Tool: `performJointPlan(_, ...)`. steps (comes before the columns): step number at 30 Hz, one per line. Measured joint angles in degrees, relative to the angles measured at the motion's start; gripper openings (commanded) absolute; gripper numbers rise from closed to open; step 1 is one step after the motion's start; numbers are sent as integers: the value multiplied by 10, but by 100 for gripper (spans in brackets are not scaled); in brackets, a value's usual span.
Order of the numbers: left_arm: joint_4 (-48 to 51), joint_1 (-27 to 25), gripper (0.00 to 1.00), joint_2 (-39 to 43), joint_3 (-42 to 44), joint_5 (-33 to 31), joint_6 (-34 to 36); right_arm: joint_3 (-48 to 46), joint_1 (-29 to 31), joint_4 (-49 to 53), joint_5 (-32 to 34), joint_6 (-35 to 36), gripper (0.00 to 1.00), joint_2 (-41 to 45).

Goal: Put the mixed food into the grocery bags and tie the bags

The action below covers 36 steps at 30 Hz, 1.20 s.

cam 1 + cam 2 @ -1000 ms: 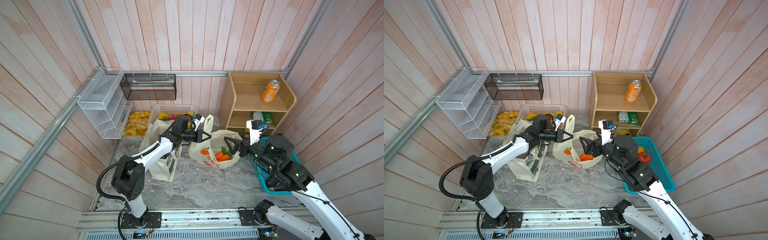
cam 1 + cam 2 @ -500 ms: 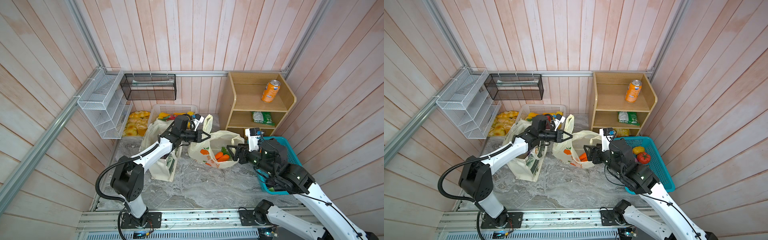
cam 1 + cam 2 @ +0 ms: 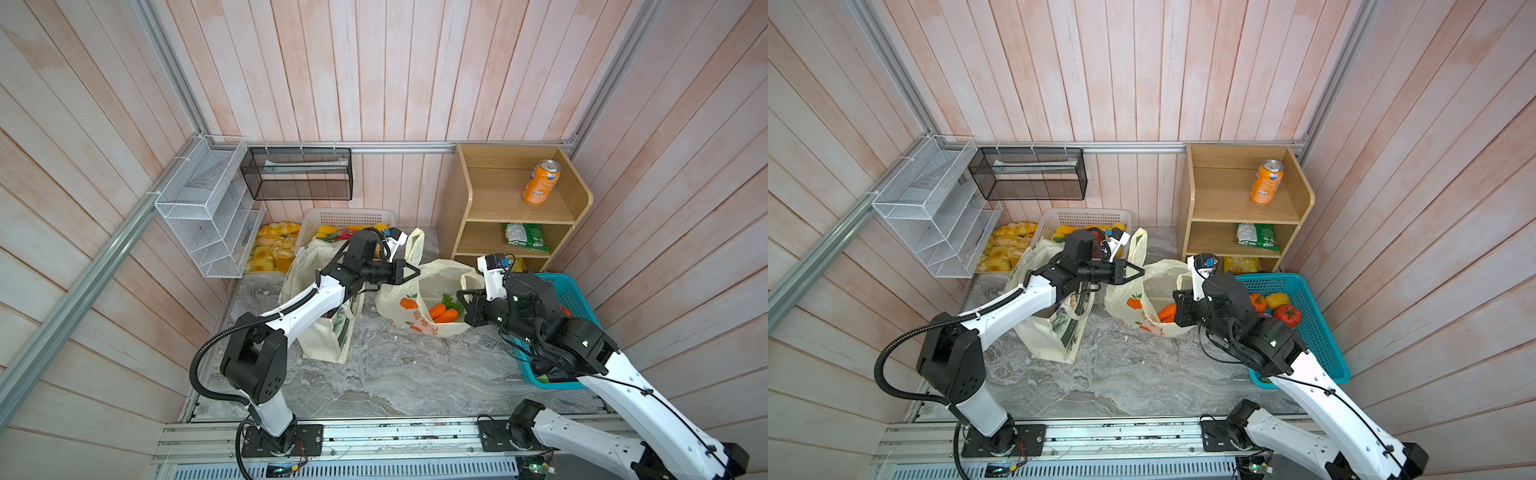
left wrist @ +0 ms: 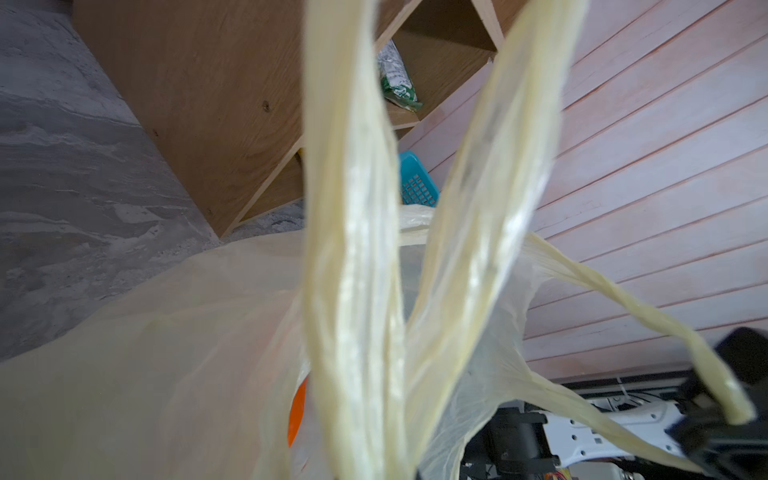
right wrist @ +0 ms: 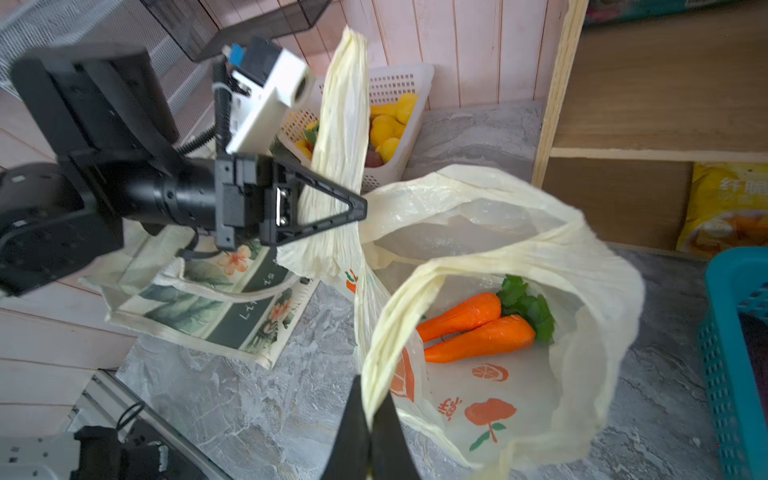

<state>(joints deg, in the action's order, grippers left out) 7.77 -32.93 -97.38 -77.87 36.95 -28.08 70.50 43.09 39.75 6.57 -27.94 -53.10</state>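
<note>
Right gripper (image 5: 370, 399): my jaws are clenched on the near loop handle (image 5: 384, 332) of the plastic bag (image 5: 582, 291). The pale strap rises out of my closed fingertips and arches over the bag mouth. In a top view this gripper (image 3: 462, 298) sits at the bag's right edge, just beside the blue basket (image 3: 569, 291).

Left gripper (image 5: 361, 212): also closed, with my fingers meeting in a point around the rear loop handle (image 5: 340, 104). The free end of that handle stands upright above the jaws. In both top views the tips (image 3: 417, 273) (image 3: 1142, 272) reach the bag's back left corner. My left wrist camera shows two blurred strands of handle close to the lens. My jaws are out of frame there.

Plastic bag (image 3: 440, 274) (image 3: 1125, 307): it rests on the marble tabletop (image 3: 395, 365), its mouth spread open between my two grips and its orange-printed side facing the rail.

Carrots (image 5: 469, 328) (image 3: 442, 312): there are two, side by side and touching, lying inside the bag on its bottom. Their green tops point toward the blue basket.

Cloth tote (image 3: 320, 336) (image 3: 1046, 336): it stands just left of the plastic bag. My left forearm crosses over its mouth, so I cannot tell what it contains.

Surroundings: the wooden shelf (image 3: 465, 199) is behind the bag. An orange soda can (image 3: 540, 183) stands upright on its top level, and a green snack packet (image 3: 525, 237) lies on the middle level. A white basket (image 3: 349, 216) of yellow fruit sits behind the tote.
</note>
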Motion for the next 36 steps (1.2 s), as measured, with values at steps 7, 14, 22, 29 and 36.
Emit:
performJointPlan(7,5,-25,0,47,18,-56,10,162,0,58,-4,59,0,-88)
performJointPlan(14,27,-24,0,44,10,-57,32,208,41,165,42,102,0,-202)
performJointPlan(22,30,-24,0,43,5,-27,53,230,64,183,31,151,0,-210)
performJointPlan(29,21,-28,0,37,5,3,54,236,62,134,-27,205,0,-203)
performJointPlan(36,10,-36,0,36,9,7,56,243,56,109,-70,230,0,-243)
